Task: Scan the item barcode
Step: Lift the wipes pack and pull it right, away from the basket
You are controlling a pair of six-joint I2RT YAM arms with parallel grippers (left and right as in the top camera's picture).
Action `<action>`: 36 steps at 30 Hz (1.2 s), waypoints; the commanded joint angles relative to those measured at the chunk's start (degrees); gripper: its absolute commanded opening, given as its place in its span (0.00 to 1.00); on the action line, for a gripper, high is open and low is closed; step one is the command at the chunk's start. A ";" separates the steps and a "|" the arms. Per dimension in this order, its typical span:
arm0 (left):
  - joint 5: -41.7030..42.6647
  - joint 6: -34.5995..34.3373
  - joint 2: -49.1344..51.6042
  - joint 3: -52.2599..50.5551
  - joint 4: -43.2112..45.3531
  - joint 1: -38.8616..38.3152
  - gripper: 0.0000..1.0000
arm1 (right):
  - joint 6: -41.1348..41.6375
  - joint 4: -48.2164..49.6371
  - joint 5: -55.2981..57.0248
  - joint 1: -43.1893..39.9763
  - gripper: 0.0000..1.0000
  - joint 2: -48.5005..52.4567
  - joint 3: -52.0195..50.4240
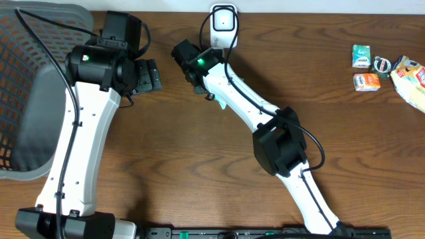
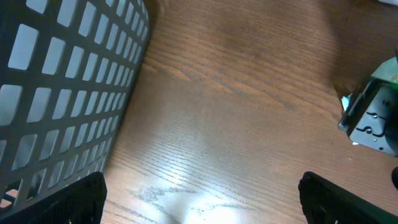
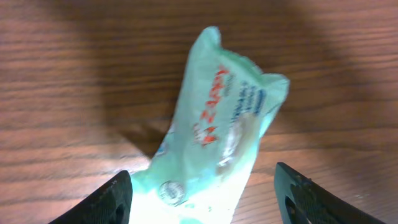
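Right gripper (image 3: 202, 190) fingers (image 3: 112, 202) sit at the bottom corners of its wrist view, jaws well apart and gripping nothing. Pale green packet (image 3: 217, 124) lies flat on the table (image 3: 74, 74) in the gap between them and runs up and away from the tips, tilted slightly toward the right finger. Its lower end is just beside the left finger; can't tell if they touch. Red print on its face, no barcode readable on this side. From overhead the packet is partly hidden under that gripper. A white device (image 1: 224, 26) stands just beyond the gripper at the table's far edge. A group of small boxes (image 1: 366, 70) sits well off to the gripper's right. Left gripper (image 2: 205, 199) is fully spread, empty, hovering over bare wood. The grey basket (image 2: 62, 93) wall is close on its left side, and the right arm's head is just off its right finger.
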 commanded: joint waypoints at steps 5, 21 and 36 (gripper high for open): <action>-0.70 -0.52 -0.09 -0.17 -0.11 0.09 0.98 | 1.92 -0.37 4.90 -0.17 0.70 2.34 -0.15; -0.70 -0.52 -0.09 -0.17 -0.11 0.09 0.98 | 2.56 0.90 4.90 -0.13 0.50 4.96 -0.15; -0.70 -0.52 -0.09 -0.17 -0.11 0.09 0.98 | 2.49 0.83 3.91 -0.13 0.23 5.18 -0.17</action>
